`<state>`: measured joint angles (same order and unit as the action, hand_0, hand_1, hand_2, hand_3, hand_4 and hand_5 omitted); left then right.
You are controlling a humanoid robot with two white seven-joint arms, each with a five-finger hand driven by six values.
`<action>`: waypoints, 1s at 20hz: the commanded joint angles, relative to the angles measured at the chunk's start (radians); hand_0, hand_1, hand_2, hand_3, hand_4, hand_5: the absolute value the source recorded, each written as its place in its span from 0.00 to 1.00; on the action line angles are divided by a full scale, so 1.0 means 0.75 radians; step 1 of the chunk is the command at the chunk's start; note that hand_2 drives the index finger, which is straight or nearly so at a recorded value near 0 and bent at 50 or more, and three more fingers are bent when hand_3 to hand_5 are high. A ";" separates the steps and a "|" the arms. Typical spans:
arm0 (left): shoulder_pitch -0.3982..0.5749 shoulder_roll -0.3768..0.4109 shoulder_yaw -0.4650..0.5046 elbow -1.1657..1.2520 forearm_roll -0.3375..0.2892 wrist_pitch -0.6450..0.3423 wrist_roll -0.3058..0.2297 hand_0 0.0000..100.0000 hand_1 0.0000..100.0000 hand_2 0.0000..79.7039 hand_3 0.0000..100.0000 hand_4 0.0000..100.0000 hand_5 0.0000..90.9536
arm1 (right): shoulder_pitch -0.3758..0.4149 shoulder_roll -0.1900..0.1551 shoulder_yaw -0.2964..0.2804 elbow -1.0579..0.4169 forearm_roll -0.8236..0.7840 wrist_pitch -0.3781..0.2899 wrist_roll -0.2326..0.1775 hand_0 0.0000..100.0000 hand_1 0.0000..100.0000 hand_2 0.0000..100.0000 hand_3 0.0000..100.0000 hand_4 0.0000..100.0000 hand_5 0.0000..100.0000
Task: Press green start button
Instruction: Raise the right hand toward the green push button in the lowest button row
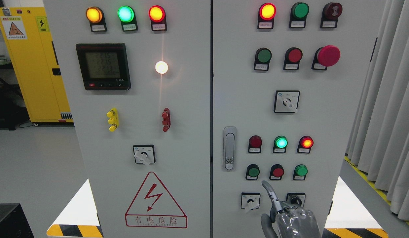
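My right hand (290,216) comes up from the bottom edge in front of the right cabinet door. Its index finger (270,193) points up and to the left, the other fingers are curled, and it holds nothing. The fingertip is just below the bottom row of push buttons, between a green button (253,172) and a red button (277,172), touching neither. A second green button (301,170) is at the right end of that row. A further green button (264,56) sits higher on the door. The left hand is out of view.
Above the button row are a dark red lamp (255,141), a lit green lamp (280,142) and a lit red lamp (306,142). A rotary switch (250,200) is left of the hand, a door handle (229,148) above and to the left of it. Curtains (386,115) hang at the right.
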<state>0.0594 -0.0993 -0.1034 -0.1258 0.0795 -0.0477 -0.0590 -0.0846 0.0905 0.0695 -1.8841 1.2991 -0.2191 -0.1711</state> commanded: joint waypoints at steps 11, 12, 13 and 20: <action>0.001 -0.001 -0.001 0.000 0.000 0.000 -0.001 0.12 0.56 0.00 0.00 0.00 0.00 | -0.082 0.008 0.038 0.144 0.006 0.016 0.005 0.81 1.00 0.00 0.96 1.00 1.00; -0.002 0.001 0.001 0.000 0.000 0.000 -0.001 0.12 0.56 0.00 0.00 0.00 0.00 | -0.084 0.008 0.038 0.154 0.004 0.018 0.005 0.80 0.99 0.00 0.96 1.00 1.00; 0.000 -0.001 0.001 0.000 -0.002 0.000 0.001 0.12 0.56 0.00 0.00 0.00 0.00 | -0.088 0.008 0.036 0.172 0.004 0.018 0.005 0.81 0.99 0.00 0.96 1.00 1.00; 0.001 -0.001 0.001 0.000 0.000 0.000 -0.001 0.12 0.56 0.00 0.00 0.00 0.00 | -0.114 0.010 0.020 0.215 -0.006 0.020 0.005 0.82 0.99 0.00 0.97 1.00 1.00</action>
<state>0.0596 -0.0992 -0.1032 -0.1258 0.0796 -0.0477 -0.0574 -0.1560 0.0962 0.0906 -1.7767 1.2989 -0.2047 -0.1675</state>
